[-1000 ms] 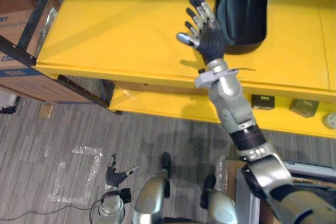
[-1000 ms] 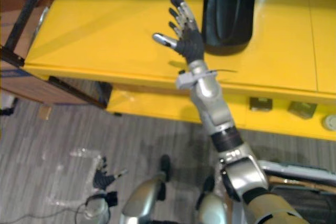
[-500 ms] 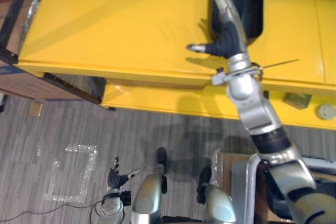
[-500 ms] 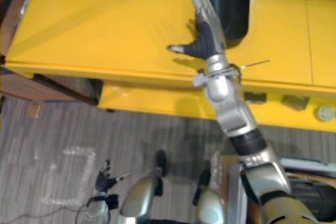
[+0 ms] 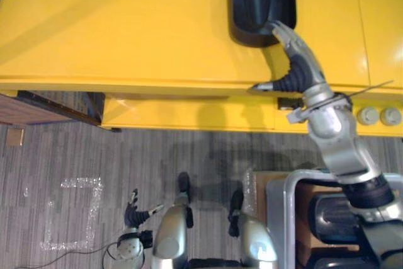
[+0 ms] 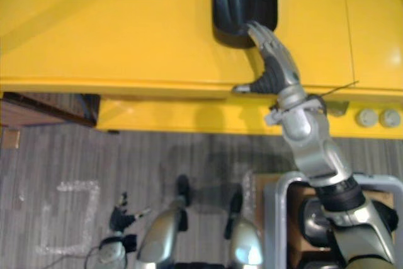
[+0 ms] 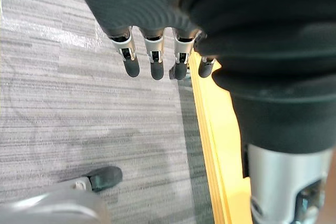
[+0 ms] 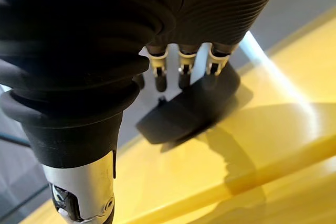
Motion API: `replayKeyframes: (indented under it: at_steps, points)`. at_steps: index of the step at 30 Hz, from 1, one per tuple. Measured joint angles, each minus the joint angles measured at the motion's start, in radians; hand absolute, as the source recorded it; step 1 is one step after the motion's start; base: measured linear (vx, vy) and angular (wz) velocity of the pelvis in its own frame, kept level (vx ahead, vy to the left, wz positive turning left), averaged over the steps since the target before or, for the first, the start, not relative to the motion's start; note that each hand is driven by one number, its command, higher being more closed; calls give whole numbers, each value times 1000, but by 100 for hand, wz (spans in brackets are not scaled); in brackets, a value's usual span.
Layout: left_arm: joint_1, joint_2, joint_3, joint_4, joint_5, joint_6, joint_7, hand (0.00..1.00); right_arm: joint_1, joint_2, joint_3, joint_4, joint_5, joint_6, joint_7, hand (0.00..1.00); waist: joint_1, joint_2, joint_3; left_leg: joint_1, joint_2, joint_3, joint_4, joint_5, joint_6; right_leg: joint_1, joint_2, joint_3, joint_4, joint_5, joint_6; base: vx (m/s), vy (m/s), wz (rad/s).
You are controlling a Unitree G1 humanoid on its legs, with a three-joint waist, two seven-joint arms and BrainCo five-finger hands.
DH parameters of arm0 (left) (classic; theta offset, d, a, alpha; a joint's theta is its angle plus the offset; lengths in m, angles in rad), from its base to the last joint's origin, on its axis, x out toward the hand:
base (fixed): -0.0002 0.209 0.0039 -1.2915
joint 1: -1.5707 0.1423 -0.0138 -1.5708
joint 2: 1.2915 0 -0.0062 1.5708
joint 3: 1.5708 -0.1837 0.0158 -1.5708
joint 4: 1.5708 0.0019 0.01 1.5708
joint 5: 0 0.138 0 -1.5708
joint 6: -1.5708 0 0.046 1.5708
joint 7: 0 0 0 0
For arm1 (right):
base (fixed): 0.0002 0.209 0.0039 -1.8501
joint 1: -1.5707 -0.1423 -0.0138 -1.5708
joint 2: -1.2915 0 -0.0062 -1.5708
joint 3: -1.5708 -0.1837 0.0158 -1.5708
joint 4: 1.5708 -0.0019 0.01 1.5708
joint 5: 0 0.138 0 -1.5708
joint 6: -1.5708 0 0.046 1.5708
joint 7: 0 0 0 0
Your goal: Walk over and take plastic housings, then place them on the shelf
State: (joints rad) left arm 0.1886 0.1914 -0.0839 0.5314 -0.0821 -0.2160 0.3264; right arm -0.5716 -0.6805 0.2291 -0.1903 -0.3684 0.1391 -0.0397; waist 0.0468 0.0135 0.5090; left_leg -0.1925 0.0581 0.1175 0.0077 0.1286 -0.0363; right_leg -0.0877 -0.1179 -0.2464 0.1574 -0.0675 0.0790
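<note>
A black plastic housing [image 5: 258,1] lies on the top board of the yellow shelf [image 5: 126,29], also seen past my fingers in the right wrist view [image 8: 189,108]. My right hand [image 5: 296,67] is open just in front of it, near the shelf's front edge. Its straight fingers [image 8: 181,72] reach the housing's near right edge, with the thumb spread to the side. I cannot tell whether they touch it. My left hand [image 5: 134,209] hangs low over the floor, fingers [image 7: 152,61] relaxed and holding nothing.
A lower yellow shelf board [image 5: 189,114] carries two small round parts [image 5: 378,116] at the right. A grey-framed bin [image 5: 296,196] with dark parts inside stands at the lower right. A taped square [image 5: 69,212] marks the grey carpet at the left.
The camera has shifted. My right hand has moved from the housing's left side to its near right edge and drawn back toward the shelf's front. The housing stays on the shelf.
</note>
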Motion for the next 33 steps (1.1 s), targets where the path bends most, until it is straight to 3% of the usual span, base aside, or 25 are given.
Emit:
replayKeyframes:
  at_steps: [4,9,13,19,26,33]
  points:
    - [0,0,0,-1,0,1,-10,0,-24,-16,29,10,-31,-5,-8,0,5,-21,-1,-2,-1,-1,0,0,0,-1,0,-1,0,0,0,0,0,0]
    - [0,0,0,-1,0,5,-22,0,-88,-30,45,22,-91,-3,-51,0,10,-24,-2,-8,-1,-4,2,0,0,-4,0,-4,0,0,0,1,0,1]
    - [-3,1,0,-2,0,5,-28,0,-163,-32,68,72,-161,55,-142,0,25,-27,-3,-20,-1,-7,6,0,0,-14,0,-5,1,2,0,0,0,0]
    - [-5,2,1,-3,0,13,-32,0,-218,-32,68,96,-180,106,-170,0,30,-27,-3,-27,-3,-17,10,0,0,-13,-1,-12,1,2,0,9,2,4]
    - [-8,10,1,-3,0,45,-60,0,-245,-37,85,117,-174,165,27,0,34,-27,-4,-38,-2,-26,20,0,0,-14,0,-24,5,2,0,-3,0,4]
    - [-11,10,1,-4,-1,46,-66,0,-359,-92,177,240,-79,171,222,0,54,-28,-4,-38,-1,-28,21,1,0,-14,1,-26,7,2,0,0,0,0]
